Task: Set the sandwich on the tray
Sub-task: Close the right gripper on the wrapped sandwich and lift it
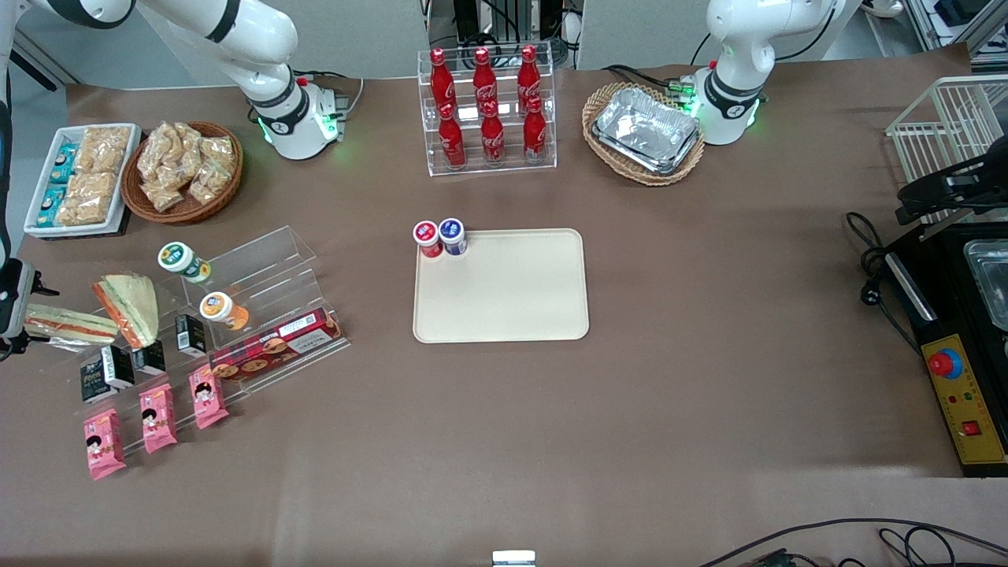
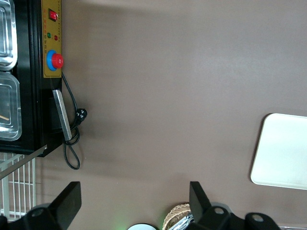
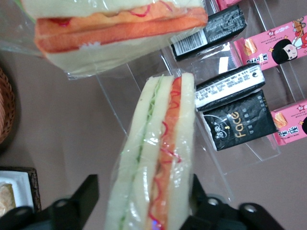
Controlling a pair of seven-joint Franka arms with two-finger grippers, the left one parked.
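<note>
lying level, sandwich (image 3: 156,158) runs lengthwise between open hand (image 3: 144,194) fingers.

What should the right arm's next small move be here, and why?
Probably close the gripper on the sandwich and lift. The wrist view shows the sandwich between its fingers, with a gap still showing at one finger. The tray, toward the table's middle, holds only two small cups in one corner.

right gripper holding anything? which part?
The gripper, at the working arm's end of the table, has a finger on each bread face of the sandwich, at one end. The pictures don't settle whether it is clamped.
</note>
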